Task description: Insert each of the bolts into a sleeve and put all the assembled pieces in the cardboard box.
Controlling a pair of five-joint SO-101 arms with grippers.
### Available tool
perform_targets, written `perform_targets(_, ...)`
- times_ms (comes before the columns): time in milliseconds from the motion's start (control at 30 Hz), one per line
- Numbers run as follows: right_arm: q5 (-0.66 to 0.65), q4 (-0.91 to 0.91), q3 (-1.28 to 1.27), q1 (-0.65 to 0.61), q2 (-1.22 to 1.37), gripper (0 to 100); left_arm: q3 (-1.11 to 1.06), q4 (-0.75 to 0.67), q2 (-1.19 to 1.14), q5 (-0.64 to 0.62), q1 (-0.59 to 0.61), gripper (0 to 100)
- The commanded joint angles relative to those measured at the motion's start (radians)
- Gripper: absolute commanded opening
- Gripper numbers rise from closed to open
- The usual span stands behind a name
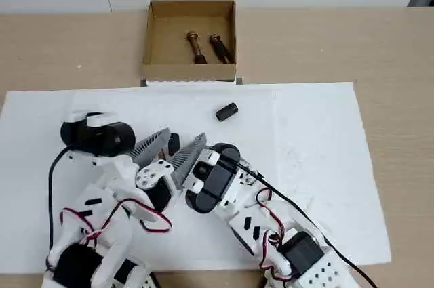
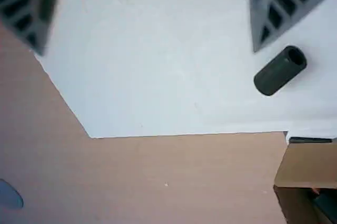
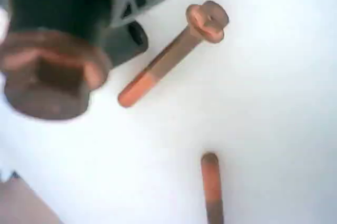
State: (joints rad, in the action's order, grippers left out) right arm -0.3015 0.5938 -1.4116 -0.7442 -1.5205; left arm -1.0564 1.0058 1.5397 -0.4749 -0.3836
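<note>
Right gripper clamps a bolt-filled black cylindrical sleeve; left gripper gapes wide near 1 loose black sleeve.

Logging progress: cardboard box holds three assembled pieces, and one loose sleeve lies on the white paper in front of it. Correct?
Not quite. The cardboard box holds two assembled pieces, not three, as the high view shows. The rest stands: one loose sleeve lies on the white paper in front of the box.
</note>
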Motion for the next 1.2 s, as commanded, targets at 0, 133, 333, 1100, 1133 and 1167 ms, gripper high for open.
perform_targets(0, -0.002, -0.021, 0.008, 0.013, -0.008, 0.4, 0.048, -0.005, 0.005, 0.017, 0.051, 2)
perform_targets(133, 0.068, -0.019, 0.005, 0.084, -0.001, 0.4, 0.019, -0.018, 0.005, 0.160, 0.176, 1)
perform_targets(333, 0.160, 0.021, -0.002, 0.239, 0.002, 0.4, -0.154, -0.018, 0.005, 0.365, 0.365, 1)
perform_targets(1100, 0.497, 0.182, 0.763, 0.361, 0.704, 0.4, -0.501, -0.040, 0.005, 0.436, 0.411, 1)
perform_targets(1133, 0.485, 0.182, 0.812, 0.361, 0.750, 0.4, -0.501, -0.040, 0.005, 0.436, 0.411, 1)
perform_targets(1167, 0.466, 0.182, 0.862, 0.363, 0.799, 0.4, -0.501, -0.040, 0.005, 0.436, 0.408, 1)
